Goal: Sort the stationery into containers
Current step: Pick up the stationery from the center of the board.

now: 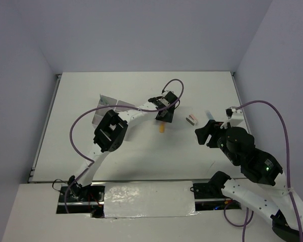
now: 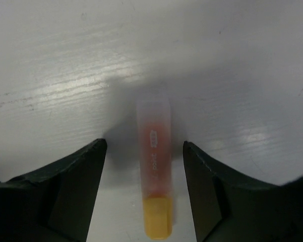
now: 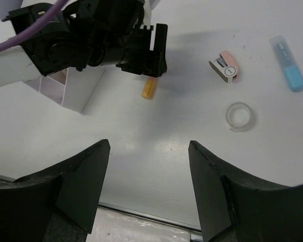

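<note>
The white table (image 1: pixel 141 91) carries the divided box (image 1: pixel 107 102) at far left, and to its right, mid-table, lies the orange-yellow marker (image 2: pixel 154 166). The left gripper (image 2: pixel 144 145) hangs over it, jaws spread, one finger on either side and touching neither. Farther right lie a pink item (image 3: pixel 226 65), the tape ring (image 3: pixel 239 116) and a blue marker (image 3: pixel 290 68), near the right gripper (image 3: pixel 149 146), which is also spread wide and holds nothing.

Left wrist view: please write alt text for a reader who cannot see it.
A marker, translucent with a yellow end, lies on the white table between the two dark fingers of the open left gripper, touching neither.
</note>
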Controlling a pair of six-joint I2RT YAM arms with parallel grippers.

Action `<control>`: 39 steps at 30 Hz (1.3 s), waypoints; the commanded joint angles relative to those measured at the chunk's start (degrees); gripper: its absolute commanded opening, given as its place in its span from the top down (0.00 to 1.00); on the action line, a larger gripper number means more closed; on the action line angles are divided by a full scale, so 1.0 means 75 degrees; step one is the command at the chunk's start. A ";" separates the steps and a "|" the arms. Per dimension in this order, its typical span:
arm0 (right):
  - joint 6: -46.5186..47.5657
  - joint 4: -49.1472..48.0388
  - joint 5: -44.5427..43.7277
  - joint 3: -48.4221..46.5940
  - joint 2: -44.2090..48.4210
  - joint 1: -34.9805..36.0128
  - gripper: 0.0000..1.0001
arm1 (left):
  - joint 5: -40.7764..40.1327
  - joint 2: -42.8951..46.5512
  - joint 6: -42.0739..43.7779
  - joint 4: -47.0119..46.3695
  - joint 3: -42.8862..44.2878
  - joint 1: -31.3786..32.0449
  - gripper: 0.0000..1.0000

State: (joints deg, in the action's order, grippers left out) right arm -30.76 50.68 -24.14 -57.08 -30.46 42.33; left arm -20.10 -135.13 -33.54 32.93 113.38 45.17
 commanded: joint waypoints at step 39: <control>0.1172 -0.7061 0.2857 0.2713 -0.0555 0.0860 0.33 | -0.0344 0.7506 -0.5054 -0.3687 -0.5520 0.1137 1.00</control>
State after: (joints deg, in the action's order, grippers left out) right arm -22.85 7.11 -0.62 -36.05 -33.78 47.05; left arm -21.19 -80.49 -66.94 9.34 71.75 52.88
